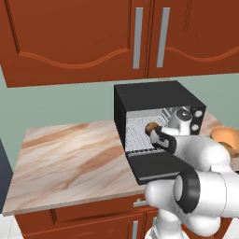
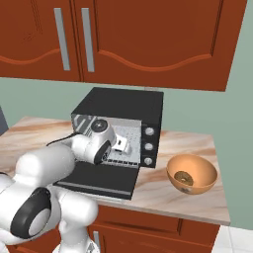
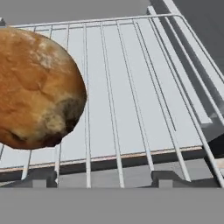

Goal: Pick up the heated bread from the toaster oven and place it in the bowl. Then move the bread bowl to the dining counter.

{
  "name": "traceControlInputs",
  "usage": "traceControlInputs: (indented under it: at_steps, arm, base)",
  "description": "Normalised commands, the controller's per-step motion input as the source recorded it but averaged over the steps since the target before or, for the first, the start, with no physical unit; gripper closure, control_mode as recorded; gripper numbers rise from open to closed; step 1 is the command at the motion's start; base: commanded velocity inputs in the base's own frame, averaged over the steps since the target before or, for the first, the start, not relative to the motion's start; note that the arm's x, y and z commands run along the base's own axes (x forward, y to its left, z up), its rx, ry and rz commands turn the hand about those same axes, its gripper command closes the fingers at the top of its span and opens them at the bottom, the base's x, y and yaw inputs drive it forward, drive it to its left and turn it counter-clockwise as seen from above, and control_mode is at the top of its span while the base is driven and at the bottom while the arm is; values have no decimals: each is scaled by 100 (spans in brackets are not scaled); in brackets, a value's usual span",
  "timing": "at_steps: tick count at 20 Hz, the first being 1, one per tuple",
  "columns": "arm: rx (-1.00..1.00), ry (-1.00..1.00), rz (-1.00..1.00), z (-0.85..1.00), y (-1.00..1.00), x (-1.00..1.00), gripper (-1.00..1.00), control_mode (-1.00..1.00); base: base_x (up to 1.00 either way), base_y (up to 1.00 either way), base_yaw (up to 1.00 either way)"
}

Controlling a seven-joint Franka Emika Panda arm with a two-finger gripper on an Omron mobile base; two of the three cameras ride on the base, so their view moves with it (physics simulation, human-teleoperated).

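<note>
The black toaster oven point(image 1: 158, 95) stands on the marbled worktop with its door point(image 1: 156, 167) dropped open. The heated bread point(image 3: 37, 87), orange-brown with a dark patch, lies on the wire rack point(image 3: 131, 87) toward the left side, and it also shows inside the oven point(image 1: 150, 127). My gripper point(image 3: 103, 180) reaches into the oven mouth point(image 2: 121, 144) and is open, fingertips point(image 3: 168, 178) wide apart low over the rack's front edge. The bread sits ahead and left of the gap, level with the left fingertip. The orange-tan bowl point(image 2: 191, 173) rests on the worktop right of the oven.
Red-brown wall cabinets point(image 1: 135, 32) hang above the oven. The worktop point(image 1: 70, 154) stretches left of the oven. The oven's knobs point(image 2: 147, 146) face front at its right side. The worktop's front edge point(image 2: 197, 210) runs just past the bowl.
</note>
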Motion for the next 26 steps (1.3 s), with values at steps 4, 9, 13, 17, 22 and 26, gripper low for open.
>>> traceControlInputs:
  at_steps: [4,9,13,17,22,26]
  arm:
    - [0,51,0,0,-35,-100,-100,-100]
    - [9,19,0,0,-17,-89,-100,-100]
    - [6,-50,0,27,16,-12,-100,-100]
    - [0,-32,0,64,43,28,-100,-100]
    - [0,-1,1,30,29,36,-100,-100]
    - [0,14,1,1,26,17,-100,-100]
  base:
    - [0,0,0]
    - [0,0,0]
    - [0,0,0]
    - [0,0,0]
    - [0,0,0]
    - [0,0,0]
